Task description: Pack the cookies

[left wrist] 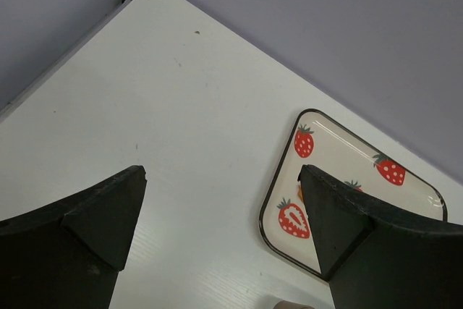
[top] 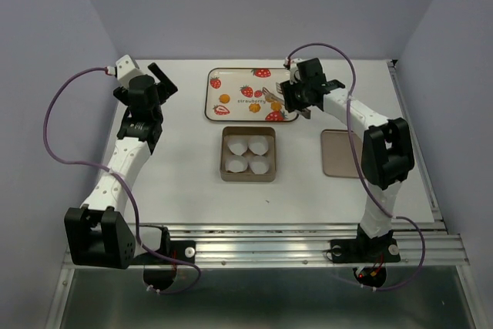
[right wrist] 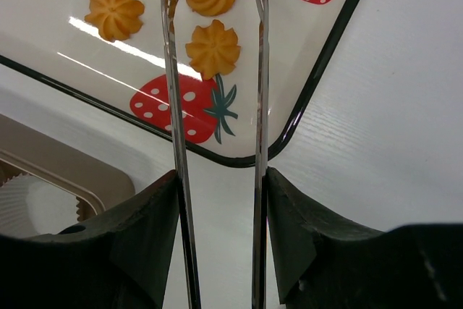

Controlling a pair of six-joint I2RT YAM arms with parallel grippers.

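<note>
Right jaws clamped on the tongs [right wrist: 174, 106], tines parted, over the tray's [right wrist: 312, 95] right end | cookies [right wrist: 213, 48] lay on the tray, two dead ahead between my tines, one further left | left jaws stood wide apart, empty, off the tray's left side, farther away.

— A kitchen?
— No, a robot lab. A left arm [top: 127, 156] and a right arm [top: 381, 152] are bolted to a metal rail [top: 269, 250] at the edge of a white table [top: 185, 182].
— And around it?
— Plain lilac walls [top: 254, 5] box the table in on three sides, like a test booth. Purple cables [top: 54, 125] loop loose from the arms.
— The cookies [top: 224, 98]?
— Laid out on a tray [top: 233, 76], the one homely thing here.
</note>
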